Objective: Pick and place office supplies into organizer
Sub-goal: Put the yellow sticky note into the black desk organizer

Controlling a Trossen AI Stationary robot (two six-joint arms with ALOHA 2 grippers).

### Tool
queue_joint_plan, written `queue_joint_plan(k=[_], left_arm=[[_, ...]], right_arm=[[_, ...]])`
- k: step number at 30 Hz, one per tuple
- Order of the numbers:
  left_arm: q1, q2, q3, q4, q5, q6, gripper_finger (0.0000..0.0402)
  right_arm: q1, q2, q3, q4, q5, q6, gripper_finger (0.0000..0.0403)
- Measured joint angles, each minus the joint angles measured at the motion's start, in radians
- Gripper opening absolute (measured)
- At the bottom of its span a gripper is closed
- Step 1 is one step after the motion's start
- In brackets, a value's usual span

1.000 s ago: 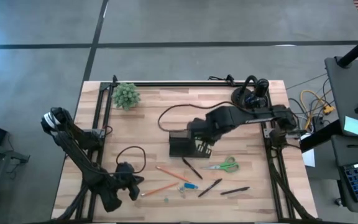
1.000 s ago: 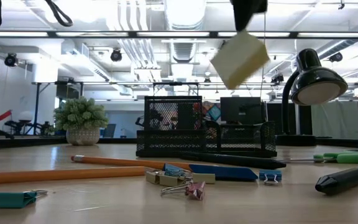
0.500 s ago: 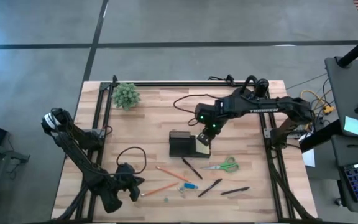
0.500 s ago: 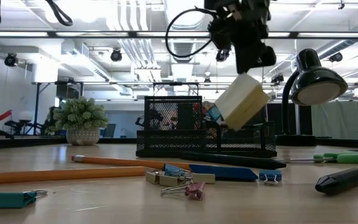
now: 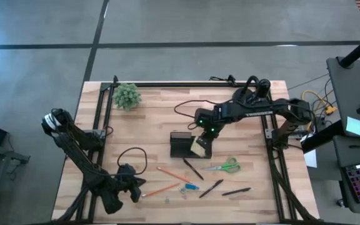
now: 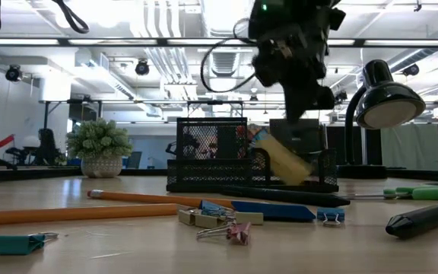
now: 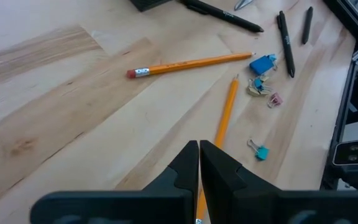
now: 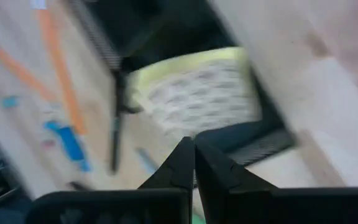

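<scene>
Sticky-note pad (image 5: 196, 146) sits tilted in the organizer (image 5: 181, 145) near the tabletop's middle — one corner down, just ahead of the right gripper (image 5: 204, 150), whose jaws are shut, though whether on the pad's edge is unclear. Right arm is nearer by far — the left gripper (image 5: 127, 183), jaws shut, waits at the tabletop's near-left corner.

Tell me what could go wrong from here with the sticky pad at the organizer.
1. The sticky-note pad sits tilted in the organizer below the shut right gripper; whether the fingers grip it is unclear. It may end up leaning rather than lying flat.
2. The gripper hangs close over the mesh wall, so pulling away could nudge the light tray.
3. A black pen lies right beside the organizer and could get bumped.
</scene>
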Motion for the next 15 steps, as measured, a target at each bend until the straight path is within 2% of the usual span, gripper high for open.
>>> queue_joint_plan(k=[3,9,13,15], left_arm=[[0.000,0.000,0.000,0.000,0.000,0.000,0.0000],[0.007,0.000,-0.002,0.003,0.000,-0.001,0.0000],[0.014,0.000,-0.002,0.003,0.000,0.000,0.0000],[0.014,0.000,-0.003,-0.001,0.000,0.000,0.0000]], right_arm=[[-0.002,-0.002,-0.003,-0.082,0.065,0.000,0.0008],[0.011,-0.006,0.029,-0.082,0.066,-0.007,0.0016],[0.055,-0.006,0.078,-0.082,0.077,-0.028,0.0054],[0.097,0.001,0.090,-0.088,0.128,-0.066,0.0084]])
